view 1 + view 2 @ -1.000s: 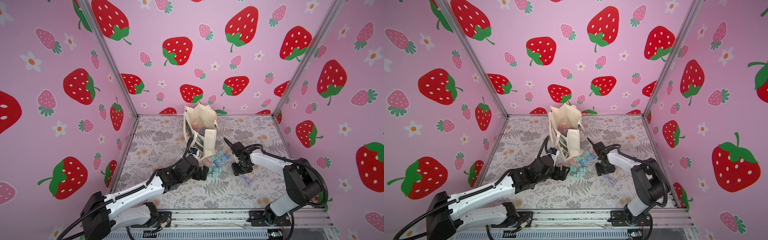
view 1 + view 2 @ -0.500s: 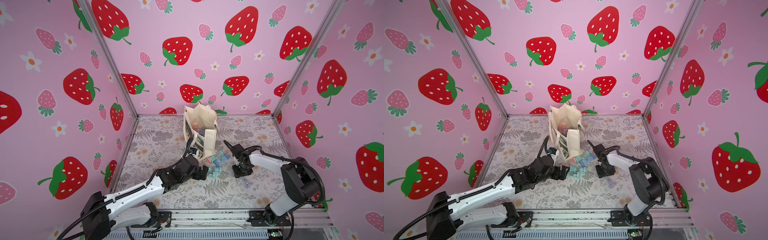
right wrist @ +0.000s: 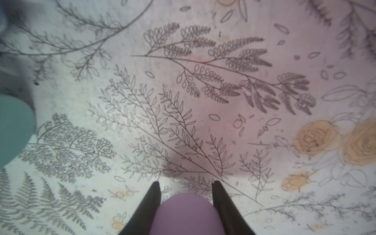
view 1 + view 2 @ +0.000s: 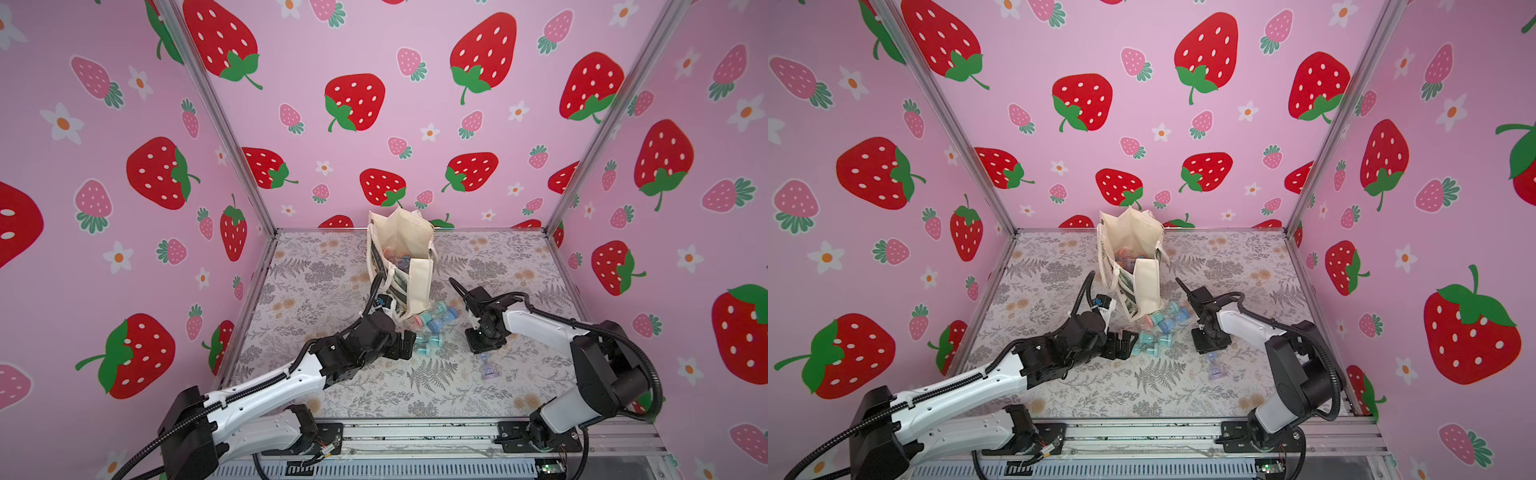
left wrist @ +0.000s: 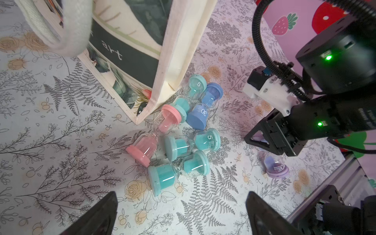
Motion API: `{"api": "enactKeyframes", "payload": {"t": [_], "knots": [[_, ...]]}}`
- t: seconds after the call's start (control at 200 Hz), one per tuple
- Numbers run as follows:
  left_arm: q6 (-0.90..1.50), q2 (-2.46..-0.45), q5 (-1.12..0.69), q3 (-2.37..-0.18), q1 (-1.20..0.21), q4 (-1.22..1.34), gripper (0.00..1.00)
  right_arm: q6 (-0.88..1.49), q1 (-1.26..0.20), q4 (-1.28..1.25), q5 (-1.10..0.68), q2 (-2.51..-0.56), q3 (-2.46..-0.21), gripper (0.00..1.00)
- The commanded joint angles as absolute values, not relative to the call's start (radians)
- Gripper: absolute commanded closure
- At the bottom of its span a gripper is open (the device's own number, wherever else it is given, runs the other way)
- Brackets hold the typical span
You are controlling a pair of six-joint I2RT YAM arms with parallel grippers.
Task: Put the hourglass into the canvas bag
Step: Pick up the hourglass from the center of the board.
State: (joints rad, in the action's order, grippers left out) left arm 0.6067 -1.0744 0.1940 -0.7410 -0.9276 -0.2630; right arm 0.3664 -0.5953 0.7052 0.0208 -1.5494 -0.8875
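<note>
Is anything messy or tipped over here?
Yes. Five hourglasses lie tipped on their sides in a jumbled heap at a corner of the canvas bag, not inside it. A purple hourglass lies apart, pinched by the right gripper.

Lilac hourglass (image 4: 489,369); cream canvas bag (image 4: 419,282) (grn leaf print).

**A Little Booth for Testing Robots**

This was a small booth made for testing robots. Three pink walls (image 4: 291,50) with big red strawberries stood around it like a play set, held up by bare metal posts (image 4: 220,120). The table (image 4: 316,266) wore a sheet printed with ferns and flowers. Along its front ran a metal rail (image 4: 415,434). Two white and black robot arms, the left arm (image 4: 270,384) and the right arm (image 4: 540,328), were bolted to it. Black cables (image 5: 255,36) ran along the arms, and little green lights (image 5: 328,57) glowed on them.
</note>
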Motion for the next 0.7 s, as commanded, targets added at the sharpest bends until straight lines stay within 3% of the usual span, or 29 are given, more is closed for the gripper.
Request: {"api": "enactKeyframes", "payload": {"t": [0.0,0.355,0.695], "knots": [[0.611,-1.047,0.241,-0.738,-0.925,-0.285,0.01,0.357,-0.591,0.718,0.014,-1.500,-0.918,0.62],[0.586,-0.959,0.270,-0.762,-0.874,-0.336,0.01,0.373,-0.599,0.761,0.018,-1.393,-1.057,0.62],[0.523,-0.938,0.218,-0.848,-0.766,-0.378,0.01,0.388,-0.608,0.733,-0.024,-1.372,-1.326,0.62]]}}
